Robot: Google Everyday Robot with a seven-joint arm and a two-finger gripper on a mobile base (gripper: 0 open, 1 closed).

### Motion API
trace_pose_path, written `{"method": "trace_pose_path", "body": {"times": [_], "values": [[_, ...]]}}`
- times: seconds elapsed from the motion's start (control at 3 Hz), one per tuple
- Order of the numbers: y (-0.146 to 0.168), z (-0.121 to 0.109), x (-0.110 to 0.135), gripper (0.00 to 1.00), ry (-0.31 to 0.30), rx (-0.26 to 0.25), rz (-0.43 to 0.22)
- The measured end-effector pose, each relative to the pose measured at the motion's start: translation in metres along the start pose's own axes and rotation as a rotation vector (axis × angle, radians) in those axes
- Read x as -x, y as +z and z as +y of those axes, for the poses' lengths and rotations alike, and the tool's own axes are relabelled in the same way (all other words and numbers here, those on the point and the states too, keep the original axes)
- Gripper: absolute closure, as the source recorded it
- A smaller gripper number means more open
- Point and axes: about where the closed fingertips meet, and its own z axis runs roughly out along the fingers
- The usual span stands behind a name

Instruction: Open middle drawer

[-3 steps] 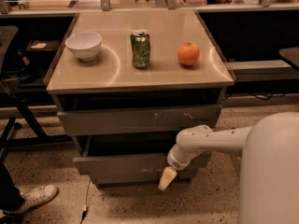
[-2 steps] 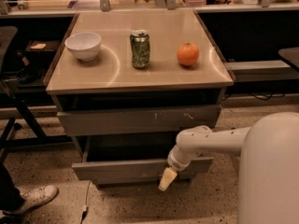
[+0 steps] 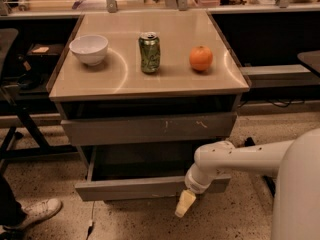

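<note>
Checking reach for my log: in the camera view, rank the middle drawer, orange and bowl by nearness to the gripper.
Gripper hangs low, front right.
1. Middle drawer, right beside it.
2. Orange, tabletop right.
3. Bowl, tabletop left.

No word, number or sign can be read anywhere. The green can (image 3: 149, 52) on the cabinet top (image 3: 175, 81) carries pale markings on its side, but none resolves into letters. The gripper (image 3: 184, 204) hangs just below the front of the pulled-out middle drawer (image 3: 125, 188), toward its right end, and shows no legible label either.
</note>
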Motion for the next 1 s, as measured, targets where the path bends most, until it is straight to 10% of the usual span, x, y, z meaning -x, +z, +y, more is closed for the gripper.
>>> {"method": "trace_pose_path", "body": {"times": [1.0], "values": [[-0.026,0.059,-0.052,0.00,0.047,0.072,0.064]]}}
